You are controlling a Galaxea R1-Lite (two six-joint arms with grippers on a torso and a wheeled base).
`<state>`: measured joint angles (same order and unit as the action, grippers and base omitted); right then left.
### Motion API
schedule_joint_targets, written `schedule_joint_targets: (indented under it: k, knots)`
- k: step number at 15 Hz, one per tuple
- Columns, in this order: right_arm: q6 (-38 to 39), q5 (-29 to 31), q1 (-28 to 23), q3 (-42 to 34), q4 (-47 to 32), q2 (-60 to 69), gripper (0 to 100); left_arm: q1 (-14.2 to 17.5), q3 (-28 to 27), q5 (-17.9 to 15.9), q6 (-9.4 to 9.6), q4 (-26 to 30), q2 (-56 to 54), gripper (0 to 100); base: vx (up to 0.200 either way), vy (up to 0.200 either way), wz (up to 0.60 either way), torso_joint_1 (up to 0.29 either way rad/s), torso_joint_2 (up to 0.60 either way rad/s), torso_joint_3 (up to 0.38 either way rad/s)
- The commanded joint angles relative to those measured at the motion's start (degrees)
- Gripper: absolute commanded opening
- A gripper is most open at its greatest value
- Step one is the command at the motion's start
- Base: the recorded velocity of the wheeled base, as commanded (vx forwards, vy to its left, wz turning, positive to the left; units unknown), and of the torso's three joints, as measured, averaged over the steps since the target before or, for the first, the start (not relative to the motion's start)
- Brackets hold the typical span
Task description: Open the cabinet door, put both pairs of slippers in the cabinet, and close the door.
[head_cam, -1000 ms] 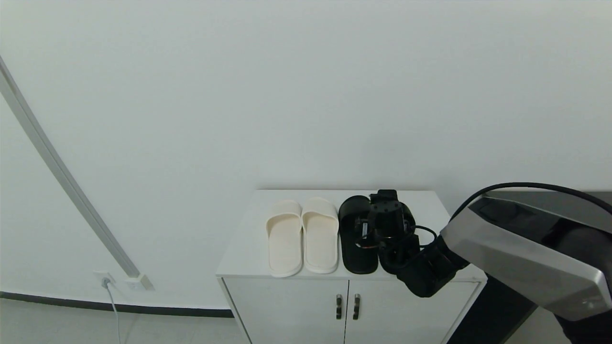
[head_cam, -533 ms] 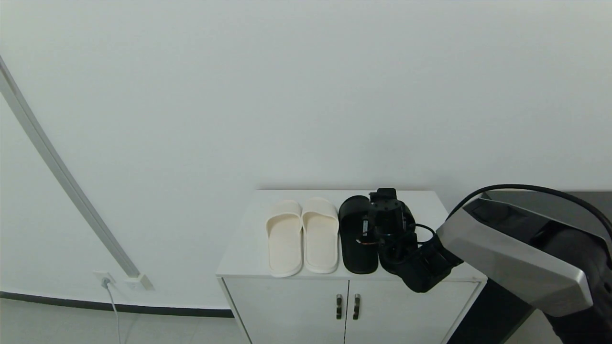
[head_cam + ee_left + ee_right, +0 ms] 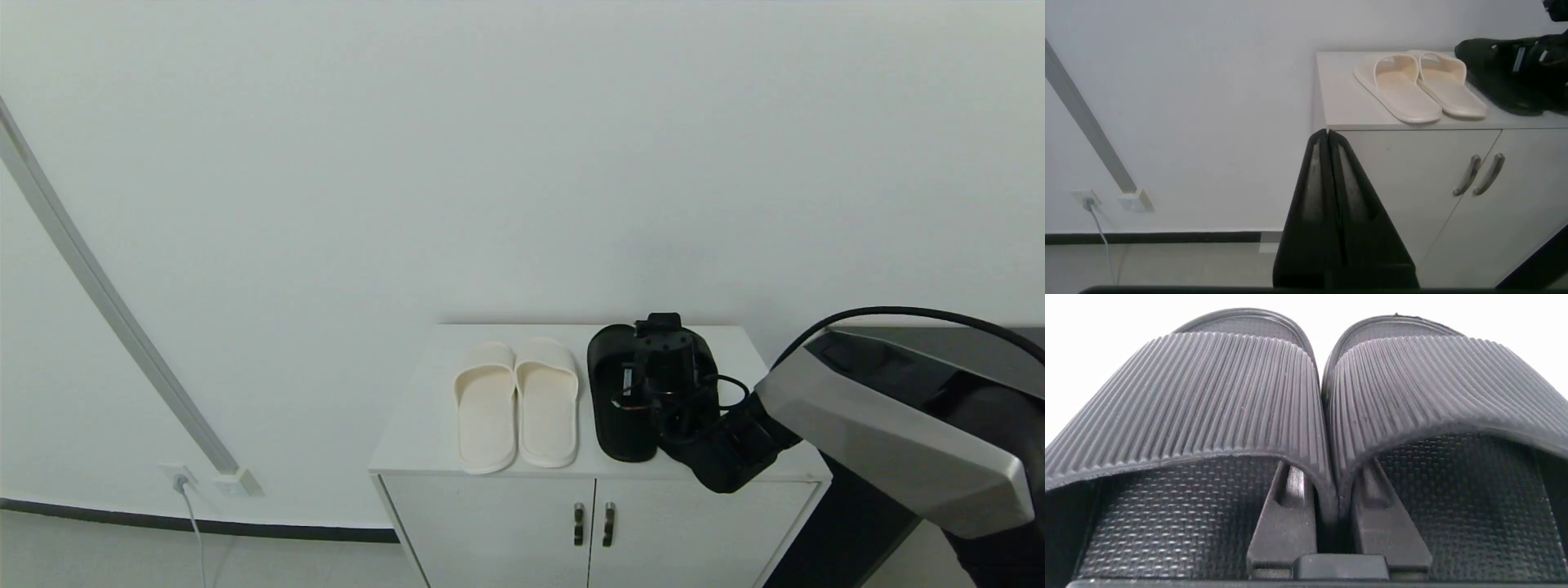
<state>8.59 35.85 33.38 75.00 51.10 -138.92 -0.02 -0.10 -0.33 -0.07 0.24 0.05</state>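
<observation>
At the right of the cabinet [image 3: 408, 445] top, the black slippers [image 3: 614, 408] point heels toward the robot, the right gripper [image 3: 1333, 518] clamped on their two touching straps. The left gripper [image 3: 1333, 196], pinched empty, is farther off.

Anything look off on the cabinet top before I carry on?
Nothing spilled or damaged. One oddity: the cabinet doors are both shut, yet the right gripper already pinches the black slippers by their inner straps. The white slippers lie neatly paired.

Grey trunking [image 3: 106, 287] slanting down white wall [image 3: 522, 163], wall socket [image 3: 176, 474] at its foot, dark skirting [image 3: 310, 529]
</observation>
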Motion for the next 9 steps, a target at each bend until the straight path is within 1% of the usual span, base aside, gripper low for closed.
schedule_joint_targets:
  k: [1, 3, 5, 6, 9]
  knots:
    - [-0.33, -0.17, 0.11, -2.05, 0.05, 4.98, 0, 0.02, 0.01, -0.02, -0.01, 0.02, 0.04, 0, 0.000, 0.000, 0.00, 0.000, 0.00, 0.000]
    - [-1.56, -1.05, 0.46, -5.48, 0.14, 9.02, 0, -0.06, 0.01, -0.02, -0.01, 0.02, 0.04, 0, 0.000, 0.000, 0.00, 0.000, 0.00, 0.000]
    - [-1.65, -4.83, 1.60, -11.01, 0.14, 14.65, 0, 0.02, 0.01, -0.02, -0.01, 0.02, 0.04, 0, 0.000, 0.000, 0.00, 0.000, 0.00, 0.000]
    - [-1.65, -7.73, 2.22, -14.18, 0.14, 17.46, 0, 0.02, 0.01, -0.02, -0.01, 0.02, 0.04, 0, 0.000, 0.000, 0.00, 0.000, 0.00, 0.000]
    - [-1.83, -19.33, 4.59, -25.34, 0.05, 27.21, 0, 0.02, 0.01, -0.02, -0.01, 0.02, 0.04, 0, 0.000, 0.000, 0.00, 0.000, 0.00, 0.000]
